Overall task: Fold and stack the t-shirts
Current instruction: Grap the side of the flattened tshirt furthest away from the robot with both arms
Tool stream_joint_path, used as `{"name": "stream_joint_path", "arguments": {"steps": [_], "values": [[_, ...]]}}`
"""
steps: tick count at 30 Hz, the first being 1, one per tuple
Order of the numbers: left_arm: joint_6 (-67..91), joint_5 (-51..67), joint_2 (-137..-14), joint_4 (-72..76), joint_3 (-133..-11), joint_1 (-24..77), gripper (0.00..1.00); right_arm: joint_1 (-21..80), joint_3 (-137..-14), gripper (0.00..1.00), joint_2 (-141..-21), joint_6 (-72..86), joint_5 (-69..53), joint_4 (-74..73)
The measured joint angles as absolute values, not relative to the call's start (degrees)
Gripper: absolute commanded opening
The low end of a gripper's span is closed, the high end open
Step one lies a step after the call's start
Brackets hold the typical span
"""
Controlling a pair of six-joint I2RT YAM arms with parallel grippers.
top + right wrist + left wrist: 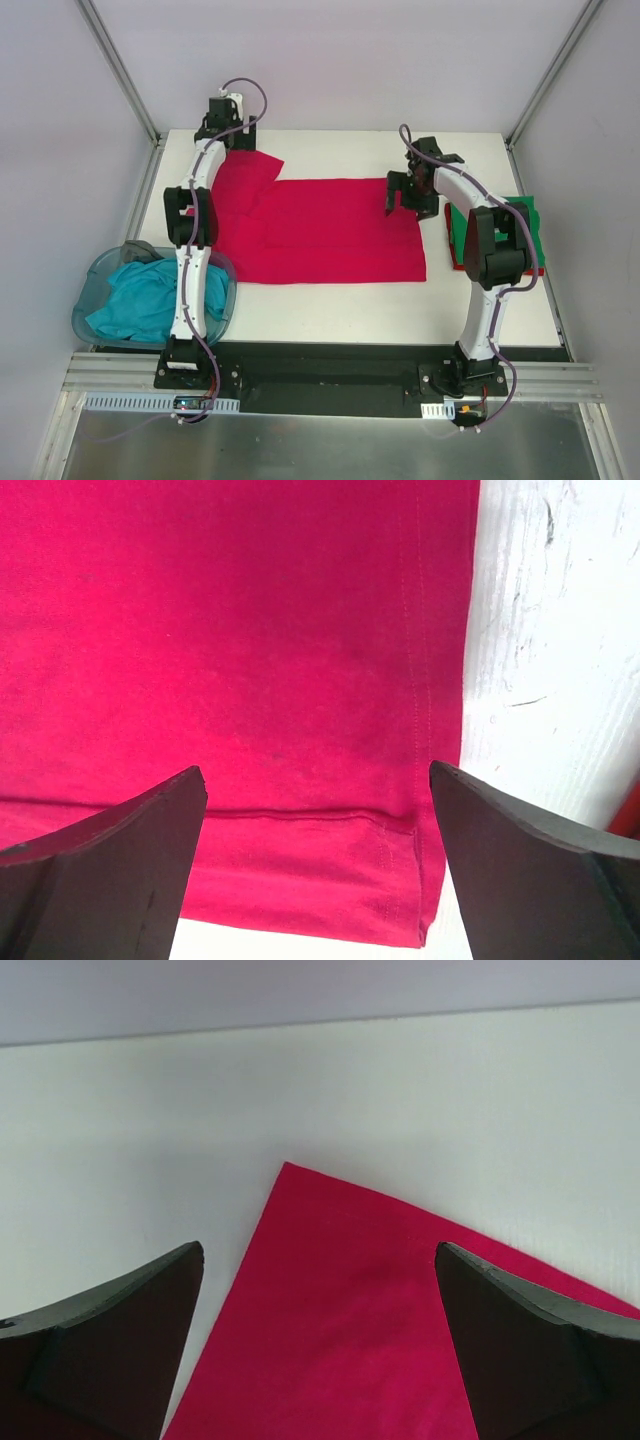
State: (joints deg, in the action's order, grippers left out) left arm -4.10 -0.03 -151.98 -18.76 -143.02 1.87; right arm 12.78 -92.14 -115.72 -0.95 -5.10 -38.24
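Note:
A crimson red t-shirt [330, 230] lies spread flat on the white table [400, 310]. My left gripper [235, 140] is open above the corner of its far left sleeve; in the left wrist view the jaws [320, 1260] stand wide apart over the red cloth [350, 1350]. My right gripper [405, 200] is open over the shirt's far right hem corner; the right wrist view [318, 780] shows the hem [300, 880] lying flat between the fingers. A folded green t-shirt [527, 215] lies on a red one at the right. A teal t-shirt [145, 295] lies crumpled in the tub.
The translucent blue tub [95, 285] stands at the table's front left corner beside the left arm. The folded stack sits at the table's right edge, partly hidden by the right arm [495, 250]. White walls and metal frame posts enclose the table.

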Motion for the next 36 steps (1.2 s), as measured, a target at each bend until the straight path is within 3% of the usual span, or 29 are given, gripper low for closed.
{"name": "stream_joint_path", "arguments": {"steps": [3, 11, 23, 30, 36], "values": [[-4.1, 1.74, -152.99, -20.16, -142.85, 1.78, 0.99, 12.62, -91.66, 0.96, -115.72, -1.1, -4.64, -38.22], [6.35, 13.58, -153.67, -28.18, -143.85, -3.4, 0.82, 12.19, -88.31, 0.96, -115.66, -1.61, -3.25, -38.06], [16.16, 12.75, -153.86, -30.0, -144.84, -6.96, 0.75, 12.19, -86.48, 0.96, -113.08, -2.24, -2.2, -38.0], [19.03, 13.8, -154.19, -29.87, -144.84, -4.34, 0.58, 12.19, -86.46, 0.96, -113.08, -2.37, -2.17, -38.04], [20.1, 14.46, -154.5, -30.02, -144.84, -4.54, 0.28, 12.16, -86.46, 0.96, -113.08, -2.52, -2.17, -38.04]]}}
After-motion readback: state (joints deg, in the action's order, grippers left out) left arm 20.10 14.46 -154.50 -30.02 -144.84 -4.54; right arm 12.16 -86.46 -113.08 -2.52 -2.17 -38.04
